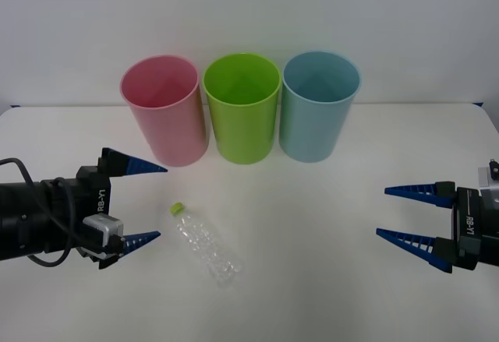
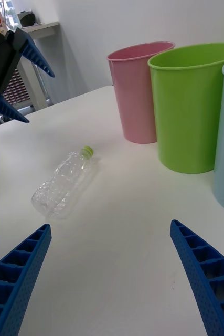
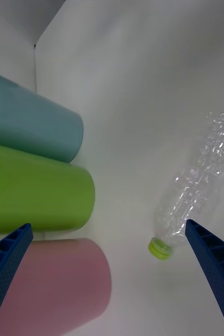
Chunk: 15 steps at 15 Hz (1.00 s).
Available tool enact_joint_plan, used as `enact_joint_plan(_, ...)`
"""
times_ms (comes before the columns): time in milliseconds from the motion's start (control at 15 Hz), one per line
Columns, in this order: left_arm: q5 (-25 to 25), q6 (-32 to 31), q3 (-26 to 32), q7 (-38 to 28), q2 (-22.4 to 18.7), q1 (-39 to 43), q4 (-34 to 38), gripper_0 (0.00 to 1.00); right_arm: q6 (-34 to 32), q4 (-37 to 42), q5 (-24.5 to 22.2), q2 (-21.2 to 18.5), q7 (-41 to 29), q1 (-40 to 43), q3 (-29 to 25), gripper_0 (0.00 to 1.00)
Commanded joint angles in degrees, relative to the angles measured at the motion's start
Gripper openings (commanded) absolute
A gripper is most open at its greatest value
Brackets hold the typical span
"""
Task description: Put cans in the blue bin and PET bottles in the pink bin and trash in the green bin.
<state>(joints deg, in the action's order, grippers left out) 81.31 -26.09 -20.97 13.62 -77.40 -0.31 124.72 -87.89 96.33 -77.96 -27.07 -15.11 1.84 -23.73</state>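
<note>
Since the PET bottle (image 1: 204, 244) lies on its side on the table (image 1: 312, 280) in front of the pink bin (image 1: 164, 108), just beside my wide-open left gripper (image 1: 140, 203), I'd pinch its crinkly ribbed middle gently; my right gripper (image 1: 405, 213) waits open, well apart

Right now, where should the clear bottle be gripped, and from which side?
Probably across its ribbed mid-body, from above: the PET bottle lies flat on the table, cap toward the bins. The open left gripper is nearest, beside the cap end.
</note>
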Motion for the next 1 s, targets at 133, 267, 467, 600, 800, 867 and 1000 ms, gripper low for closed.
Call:
enact_joint_plan(133,-2.21,-5.20,-0.22,1.67,-0.91,-2.24,-0.36,1.00,0.00,0.00,0.00,0.00,0.00,0.00,0.00,0.78)
enact_joint_plan(267,-2.65,-5.29,-0.22,4.66,-1.35,-2.68,-0.62,1.00,0.00,0.00,0.00,0.00,0.00,0.00,0.00,0.78)
enact_joint_plan(467,-0.36,-9.77,-0.30,5.89,-0.91,-5.58,-2.20,1.00,0.00,0.00,0.00,0.00,0.00,0.00,0.00,0.78)
enact_joint_plan(600,-0.89,-14.96,-0.30,9.84,-0.82,-7.78,-3.70,1.00,0.00,0.00,0.00,0.00,0.00,0.00,0.00,0.78)
enact_joint_plan(800,-3.62,-22.51,-1.80,11.16,-2.05,-8.57,-5.63,1.00,0.00,0.00,0.00,0.00,0.00,0.00,0.00,0.78)
enact_joint_plan(867,-3.70,-22.51,-3.03,11.69,-2.58,-9.45,-5.45,1.00,0.00,0.00,0.00,0.00,0.00,0.00,0.00,0.78)
enact_joint_plan(1000,-4.67,-22.51,-6.81,13.53,-3.54,-12.70,-4.75,1.00,0.00,0.00,0.00,0.00,0.00,0.00,0.00,0.78)
